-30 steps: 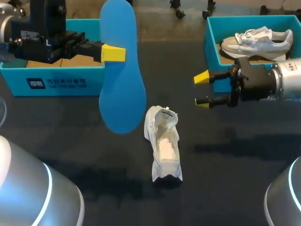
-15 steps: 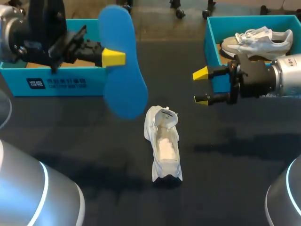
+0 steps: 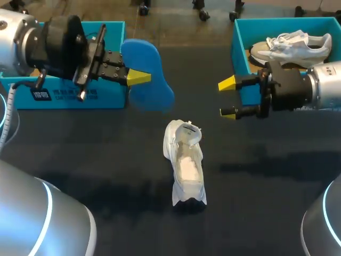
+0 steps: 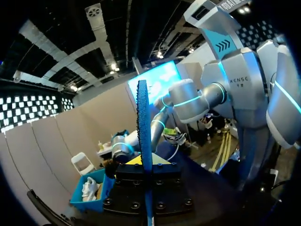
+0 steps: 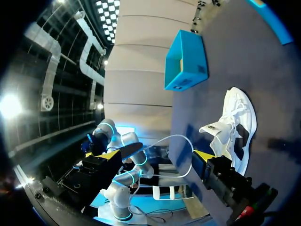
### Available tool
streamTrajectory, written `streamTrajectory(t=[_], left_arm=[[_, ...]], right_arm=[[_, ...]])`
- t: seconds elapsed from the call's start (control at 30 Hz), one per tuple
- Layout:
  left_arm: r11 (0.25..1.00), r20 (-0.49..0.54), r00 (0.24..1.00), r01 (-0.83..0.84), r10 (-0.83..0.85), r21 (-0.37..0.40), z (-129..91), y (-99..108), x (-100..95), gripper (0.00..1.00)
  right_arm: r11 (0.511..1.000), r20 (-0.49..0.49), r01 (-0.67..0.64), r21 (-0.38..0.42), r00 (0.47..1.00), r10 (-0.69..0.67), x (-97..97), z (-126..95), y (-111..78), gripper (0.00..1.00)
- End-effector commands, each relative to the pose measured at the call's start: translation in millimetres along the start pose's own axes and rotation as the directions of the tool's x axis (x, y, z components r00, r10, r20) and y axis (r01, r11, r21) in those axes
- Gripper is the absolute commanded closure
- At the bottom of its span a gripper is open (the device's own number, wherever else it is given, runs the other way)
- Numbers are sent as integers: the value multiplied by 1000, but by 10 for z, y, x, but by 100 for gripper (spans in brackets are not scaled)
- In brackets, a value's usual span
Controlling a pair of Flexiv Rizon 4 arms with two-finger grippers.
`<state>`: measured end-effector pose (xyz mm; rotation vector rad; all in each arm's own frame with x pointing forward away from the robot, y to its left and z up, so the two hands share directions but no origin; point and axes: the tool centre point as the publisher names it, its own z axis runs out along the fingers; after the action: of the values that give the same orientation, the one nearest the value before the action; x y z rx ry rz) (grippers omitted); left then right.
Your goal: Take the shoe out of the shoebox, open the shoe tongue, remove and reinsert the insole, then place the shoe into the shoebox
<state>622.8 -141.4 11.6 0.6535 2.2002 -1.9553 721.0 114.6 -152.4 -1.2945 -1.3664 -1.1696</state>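
Upper left, the left claw (image 3: pixel 141 79) pinches the blue insole (image 3: pixel 157 94). Right claw (image 3: pixel 228 98) stands open; white shoe (image 3: pixel 186 160) lies mid-frame.

The insole (image 3: pixel 157 93) between the left fingers (image 3: pixel 139 78) is plain bright blue. Both those and the right fingers (image 3: pixel 228 84) are yellow-tipped on black. The shoe (image 3: pixel 185 160) ahead of the right fingers is white with a cream inside, on a dark charcoal counter (image 3: pixel 266 186). The shoebox (image 3: pixel 69 98) behind the left fingers is teal with black print. The second shoebox (image 3: pixel 240 48) is also teal and holds a white and grey second shoe (image 3: pixel 290 45).
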Motion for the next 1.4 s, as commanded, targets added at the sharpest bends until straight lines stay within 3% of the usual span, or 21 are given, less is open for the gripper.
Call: streamTrajectory(t=[0.03, 0.1, 0.47, 0.5, 0.6, 0.63, 0.7, 0.73, 0.8, 1.07, 1.1, 1.13, 1.2, 1.23, 1.37, 1.4], left_arm=[[584, 15, 610, -751, 793, -308, 161, 161, -23, 100], [540, 91, 539, -791, 837, -288, 199, 301, -47, 100], [540, 91, 539, -791, 837, -288, 199, 301, -47, 100], [461, 87, 458, -835, 885, -301, 231, 300, -37, 100], [372, 60, 375, -862, 925, -344, 256, 443, -99, 100], [379, 83, 374, -857, 924, -350, 259, 484, -127, 100], [271, 72, 264, -881, 962, -388, 284, 562, -149, 100], [268, 105, 246, -885, 963, -381, 289, 577, -156, 100], [161, 59, 150, -904, 987, -395, 305, 691, -196, 100], [161, 59, 150, -904, 987, -395, 305, 691, -196, 100], [96, 36, 89, -915, 995, -391, 328, 687, -193, 100], [90, 50, 77, -911, 996, -403, 340, 723, -220, 100], [39, 162, -27, -922, 986, -386, 343, 793, -240, 100], [-5, 119, -55, -923, 991, -384, 381, 869, -239, 100], [67, 221, -20, -924, 975, -377, 418, 1065, -268, 100], [66, 180, -4, -923, 984, -378, 402, 1083, -290, 100]], right_arm=[[1000, 1, -1, 0, 1000, 1, -1, 15, 6, 0], [1000, 1, -1, 0, 1000, 1, -1, 15, 6, 0], [1000, 1, -1, 0, 1000, 1, -1, 15, 6, 0], [1000, 1, -1, 0, 1000, 1, -1, 15, 6, 0], [1000, 1, -1, 0, 1000, 1, -1, 15, 6, 0], [1000, 1, -1, 0, 1000, 1, -1, 15, 6, 0], [1000, 1, -1, 0, 1000, 1, -1, 15, 6, 0], [1000, 1, -1, 0, 1000, 1, -1, 15, 6, 0], [1000, 1, -1, 0, 1000, 1, -1, 15, 6, 0], [1000, 1, -1, 0, 1000, 1, -1, 15, 6, 0], [1000, 1, -1, 0, 1000, 1, -1, 15, 6, 0], [1000, 1, -1, 0, 1000, 1, -1, 15, 6, 0], [1000, 1, -1, 0, 1000, 1, -1, 15, 6, 0], [1000, 1, -1, 0, 1000, 1, -1, 15, 6, 0], [1000, 1, -1, 0, 1000, 1, -1, 15, 6, 0], [1000, 1, -1, 0, 1000, 1, -1, 15, 6, 0]])
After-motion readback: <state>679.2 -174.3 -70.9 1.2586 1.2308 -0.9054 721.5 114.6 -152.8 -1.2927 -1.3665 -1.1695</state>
